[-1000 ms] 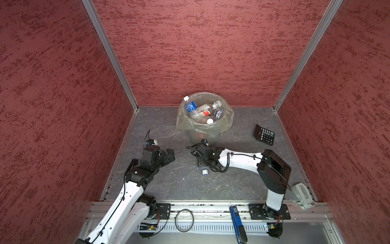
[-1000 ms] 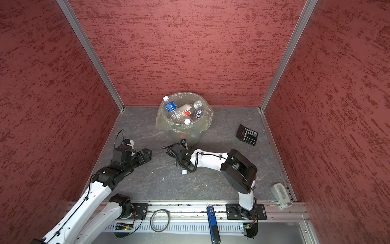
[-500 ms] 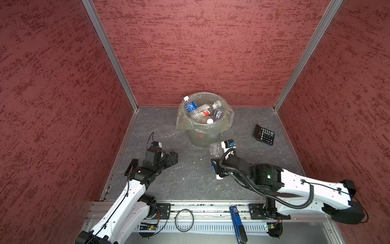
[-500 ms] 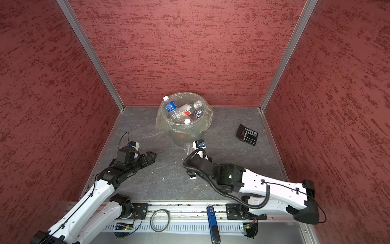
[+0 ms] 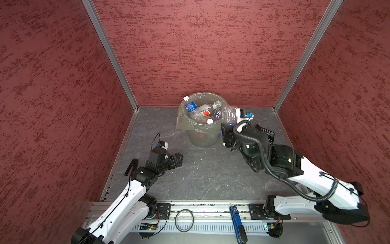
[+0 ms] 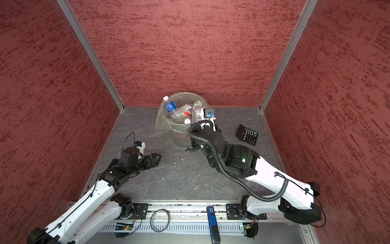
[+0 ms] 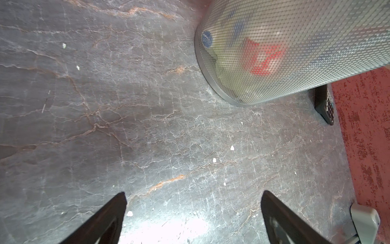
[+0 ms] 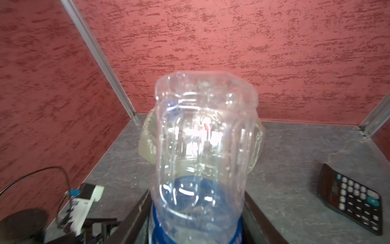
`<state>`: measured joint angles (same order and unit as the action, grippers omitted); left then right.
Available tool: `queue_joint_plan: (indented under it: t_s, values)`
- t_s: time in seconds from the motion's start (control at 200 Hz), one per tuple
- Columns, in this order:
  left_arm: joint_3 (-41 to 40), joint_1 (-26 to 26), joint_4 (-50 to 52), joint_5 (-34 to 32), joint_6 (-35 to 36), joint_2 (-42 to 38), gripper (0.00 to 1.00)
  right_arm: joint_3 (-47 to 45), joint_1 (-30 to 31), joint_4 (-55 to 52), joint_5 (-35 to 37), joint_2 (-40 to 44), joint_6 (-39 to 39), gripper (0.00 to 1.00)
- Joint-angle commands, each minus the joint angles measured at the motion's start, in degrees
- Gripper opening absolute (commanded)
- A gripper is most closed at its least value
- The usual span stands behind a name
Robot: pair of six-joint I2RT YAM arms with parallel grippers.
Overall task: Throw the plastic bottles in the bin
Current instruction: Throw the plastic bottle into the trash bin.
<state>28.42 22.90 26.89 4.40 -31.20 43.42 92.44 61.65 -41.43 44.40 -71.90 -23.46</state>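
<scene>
At the bin's (image 5: 202, 137) right rim, the right pincer (image 8: 196, 221) grips one clear blue-labelled bottle (image 5: 230, 115) aloft, and at least four bottles (image 5: 200, 112) lie inside. The left pincer (image 7: 193, 196) gapes wide over open table (image 5: 211, 173). One calculator (image 6: 247, 134) sits near the right wall.

lab cell: red walls (image 5: 200, 52), mounting rail (image 5: 207, 208)

Grey veined tabletop (image 5: 211, 179), bin (image 5: 200, 138) at back ctr, calculator (image 6: 247, 134) nr right wall
</scene>
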Motion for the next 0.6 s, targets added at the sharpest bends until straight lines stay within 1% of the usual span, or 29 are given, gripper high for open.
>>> queue_joint_plan:
  t_s: [0.0,0.075,0.105,0.14,0.17,0.24,0.266,0.271,0.316,0.351,0.436,0.596]
  values:
    - [-0.13,0.56,-1.66,-0.66,-0.15,-0.54,0.99,8.92,-9.76,5.13,-6.89,-8.72,8.36,0.56]
    - [-0.46,0.5,-2.2,-0.53,-0.52,-0.36,0.99,19.47,-15.31,5.13,-11.03,-19.48,10.62,0.62]
    - [-0.29,0.57,-2.11,-0.5,-0.56,-0.23,0.99,25.07,-17.45,4.09,-13.1,-24.12,10.8,0.66]
    - [-0.04,0.65,-1.72,-0.62,-0.61,-0.17,1.0,32.21,-19.27,1.55,-14.84,-30.16,10.93,0.75]
    - [0.45,0.65,-1.18,-0.7,-0.57,-0.33,0.99,40.42,-20.54,-2.3,-15.9,-35.59,11.0,0.8]
    - [1.78,0.66,0.87,-1.55,-0.38,-1.32,1.0,62.72,-22.03,-14.92,-16.86,-48.5,10.15,0.85]
    - [2.11,0.64,1.55,-1.79,-0.27,-1.85,0.99,70.84,-21.95,-18.73,-16.88,-51.92,10.32,0.89]
    - [2.22,0.65,1.74,-1.91,-0.27,-1.98,0.99,72.21,-21.93,-19.59,-16.93,-51.92,10.3,0.91]
    - [2.53,0.62,2.84,-2.48,-0.18,-3.55,0.99,80.93,-21.92,-24.49,-16.65,-55.94,10.28,0.95]
    - [2.5,0.66,3.4,-2.84,-0.24,-4.67,0.99,83.24,-21.97,-26.5,-16.02,-56.68,10.0,0.96]
    - [1.66,0.65,3.26,-3.0,-0.52,-5.98,0.99,82.5,-21.79,-28.82,-15.64,-53.57,8.28,0.98]
    - [1.55,0.92,1.56,-2.54,-0.07,-3.0,1.0,81.87,-17.98,-29.08,-11.3,-46.68,10.55,0.99]
